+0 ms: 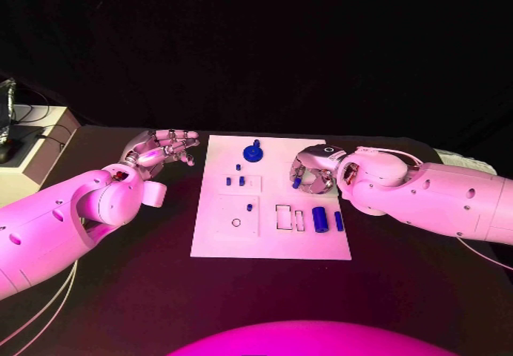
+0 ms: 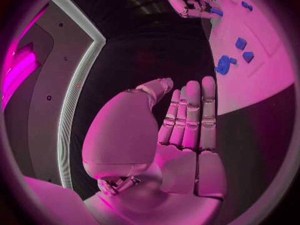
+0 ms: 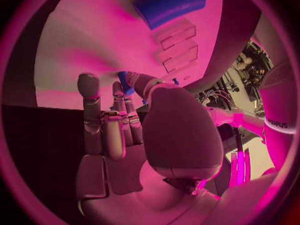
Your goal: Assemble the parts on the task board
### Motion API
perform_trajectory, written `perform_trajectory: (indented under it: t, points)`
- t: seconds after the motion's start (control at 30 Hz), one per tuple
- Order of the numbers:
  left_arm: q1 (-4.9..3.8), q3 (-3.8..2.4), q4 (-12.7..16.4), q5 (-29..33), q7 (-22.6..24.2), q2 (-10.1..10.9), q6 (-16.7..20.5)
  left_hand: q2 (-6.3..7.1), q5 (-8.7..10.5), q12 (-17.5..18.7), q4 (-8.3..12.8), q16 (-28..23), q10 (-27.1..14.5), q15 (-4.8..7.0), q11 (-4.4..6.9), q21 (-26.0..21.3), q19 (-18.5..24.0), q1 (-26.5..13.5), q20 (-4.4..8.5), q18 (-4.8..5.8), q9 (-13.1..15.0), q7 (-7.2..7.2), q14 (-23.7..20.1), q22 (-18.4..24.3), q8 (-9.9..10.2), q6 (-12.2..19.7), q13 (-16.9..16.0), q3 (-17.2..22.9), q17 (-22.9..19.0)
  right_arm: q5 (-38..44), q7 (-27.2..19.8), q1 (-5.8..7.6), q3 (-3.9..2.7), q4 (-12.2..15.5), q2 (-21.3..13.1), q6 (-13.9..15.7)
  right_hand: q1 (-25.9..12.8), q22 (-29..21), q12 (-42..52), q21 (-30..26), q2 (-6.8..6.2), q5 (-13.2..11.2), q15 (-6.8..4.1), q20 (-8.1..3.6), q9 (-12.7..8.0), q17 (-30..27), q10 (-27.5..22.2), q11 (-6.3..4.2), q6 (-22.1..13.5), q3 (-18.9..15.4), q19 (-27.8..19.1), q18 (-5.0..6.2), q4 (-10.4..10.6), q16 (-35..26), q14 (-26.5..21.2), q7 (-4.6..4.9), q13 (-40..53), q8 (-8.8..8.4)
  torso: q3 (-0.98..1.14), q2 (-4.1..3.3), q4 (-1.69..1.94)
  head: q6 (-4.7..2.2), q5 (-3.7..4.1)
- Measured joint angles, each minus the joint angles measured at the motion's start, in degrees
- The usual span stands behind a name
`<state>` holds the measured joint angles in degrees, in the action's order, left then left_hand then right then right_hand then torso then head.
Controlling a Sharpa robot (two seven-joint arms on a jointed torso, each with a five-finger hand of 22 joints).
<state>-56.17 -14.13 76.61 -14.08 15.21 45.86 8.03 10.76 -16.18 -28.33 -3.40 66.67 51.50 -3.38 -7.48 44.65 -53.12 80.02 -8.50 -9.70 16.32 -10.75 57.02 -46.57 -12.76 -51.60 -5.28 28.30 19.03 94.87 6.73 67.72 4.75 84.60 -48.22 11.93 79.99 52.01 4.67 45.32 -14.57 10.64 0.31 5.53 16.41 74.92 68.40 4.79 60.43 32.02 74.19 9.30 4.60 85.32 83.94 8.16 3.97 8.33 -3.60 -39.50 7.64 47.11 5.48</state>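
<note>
You have the dark tabletop (image 1: pixel 128 297) filling most of the head view, running from the lower edge up to a black backdrop across the top of the frame. At the far left edge of the frame, about a third of the way down, you can see a pale box-like unit (image 1: pixel 41 148) standing just beside the tabletop's left corner, with dark cables (image 1: pixel 27 119) lying over its top and something black resting at its left side. Thin pale cords (image 1: pixel 43 311) trail across the tabletop in the lower left of the frame. At the right edge, just above mid-height, a small pale object (image 1: pixel 471 161) sits at the tabletop's far corner; you cannot tell what it is.
</note>
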Motion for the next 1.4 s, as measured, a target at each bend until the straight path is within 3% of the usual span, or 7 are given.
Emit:
perform_trajectory:
  t: [0.5,0.67,0.93,1.2,1.4]
  points:
    - [0.01,0.0,-0.3,0.0,-0.2,-0.2,0.0,0.0,0.0,0.0,-0.2,0.0,-0.2,0.0,-0.2,0.0,0.0,0.0,0.0,0.0,0.0,0.0,0.0,0.0,0.0,0.0,0.1,-0.2,0.0,-2.1,0.1,0.02,0.0,-0.1,0.1,1.4,-0.8,0.0,0.3,-0.5,0.97,-0.8,-0.47,-0.47,0.7,0.0,3.1,-0.84,1.6,0.3,0.5,0.0,0.9,0.2,0.0,-0.54,0.3,0.91,-0.04,0.0,0.01,0.2,0.23]
    - [0.01,0.0,-0.3,0.0,-0.3,-0.3,0.0,0.0,0.0,0.0,-0.2,0.0,-0.2,0.0,-0.2,0.0,0.0,0.0,0.0,0.0,0.0,0.0,0.0,0.0,0.0,0.0,0.0,-0.2,0.0,-2.4,0.2,0.02,-0.01,0.1,0.1,2.4,0.8,0.2,0.5,-0.5,3.34,-2.7,-1.25,-1.12,1.4,0.0,4.2,-0.25,3.0,2.1,1.1,0.0,-0.5,0.2,0.2,-0.96,0.3,2.51,-0.04,0.01,0.01,0.21,0.26]
    - [0.01,0.0,-0.5,0.0,-0.4,-0.4,0.0,0.0,0.0,0.0,-0.2,0.0,-0.2,-0.21,-0.2,0.0,0.0,0.0,0.0,0.0,0.0,0.0,-0.2,0.0,0.0,0.0,0.0,-0.2,0.0,-2.6,0.6,-0.02,0.01,1.2,-0.4,4.1,0.7,0.4,0.9,-0.5,3.44,-3.0,-1.45,-1.12,1.5,0.0,4.5,0.01,3.3,2.9,1.1,0.0,-1.4,0.2,0.0,-1.06,0.3,3.41,-0.01,0.09,0.02,0.13,0.27]
    - [0.02,0.0,-0.8,0.0,-0.4,-0.6,0.0,0.0,0.0,0.0,-0.2,0.0,-0.2,-0.21,-0.2,0.0,0.0,0.0,0.0,0.0,0.0,0.0,-0.2,0.0,0.0,0.0,0.0,-0.2,0.0,-3.6,0.9,0.66,-0.58,4.1,-1.7,5.8,0.5,0.5,0.9,-0.5,3.57,-3.4,-1.45,-1.14,1.5,0.0,4.5,0.02,3.3,2.9,1.1,0.0,-1.4,0.2,0.0,-1.06,0.3,3.42,0.01,0.15,-0.02,-0.15,0.18]
    - [0.04,0.0,-0.9,0.0,-0.5,-0.8,0.0,0.0,0.0,0.0,-0.2,0.0,-0.2,-0.21,-0.2,0.0,0.0,0.0,0.0,0.0,0.0,0.0,-0.2,0.0,0.0,0.0,0.0,-0.2,0.0,-5.1,1.2,1.6,-0.84,8.1,-2.5,6.6,0.5,0.5,0.9,-0.5,3.58,-3.5,-1.45,-1.32,1.6,0.0,4.5,0.02,3.3,2.9,1.3,0.0,-1.4,0.2,0.0,-1.06,0.6,3.41,-0.01,0.15,-0.05,-0.45,0.05]
